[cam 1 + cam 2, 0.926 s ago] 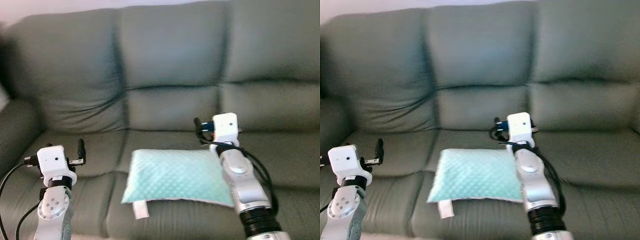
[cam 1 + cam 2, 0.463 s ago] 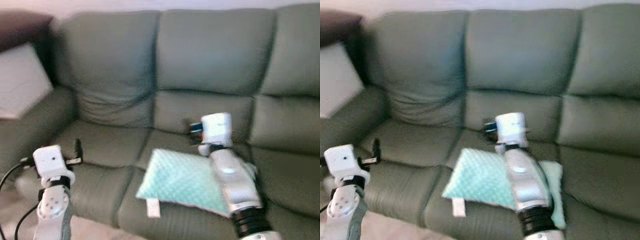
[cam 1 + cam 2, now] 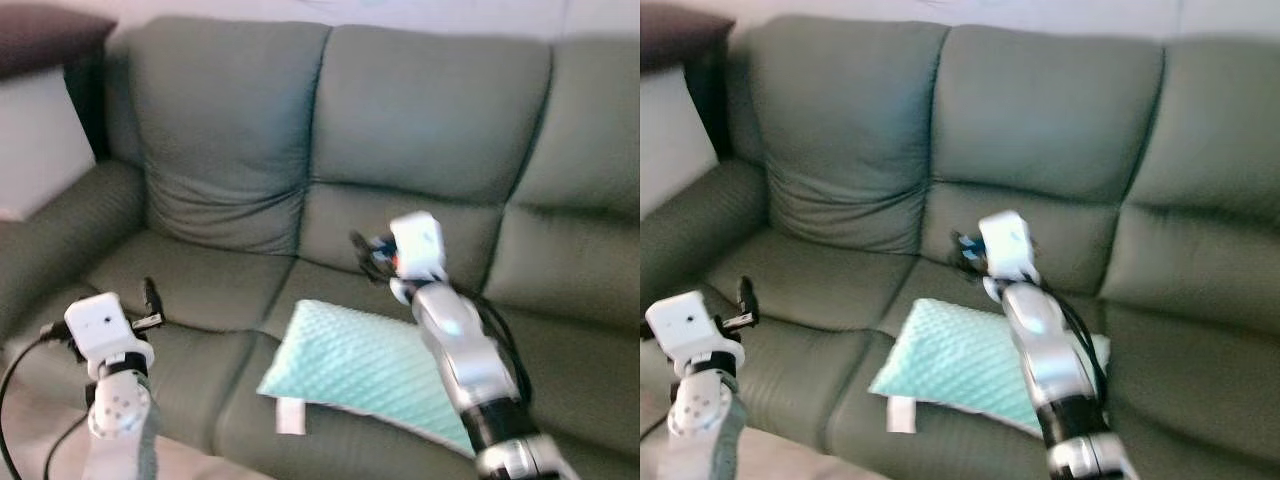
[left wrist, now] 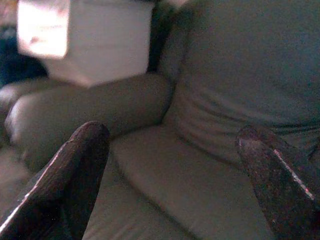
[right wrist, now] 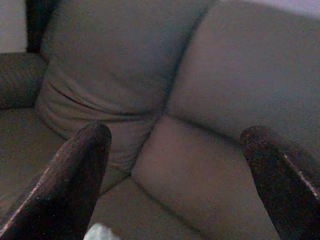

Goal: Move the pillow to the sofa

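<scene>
The mint-green pillow [image 3: 362,367] lies flat on the grey-green sofa [image 3: 420,130], on the middle seat cushion near its front edge, a white tag hanging off its near corner. The right gripper [image 5: 177,185] is raised above the pillow's far edge, its fingers [image 5: 75,185] spread wide with nothing between them, pointing at the sofa's backrest; a sliver of the pillow sits just below them. The left gripper [image 4: 175,185] hovers over the leftmost seat cushion, well apart from the pillow, fingers [image 4: 70,175] likewise wide apart and empty, aimed toward the armrest [image 4: 90,105]. Beyond that armrest stands a pale box-like object [image 3: 40,140].
</scene>
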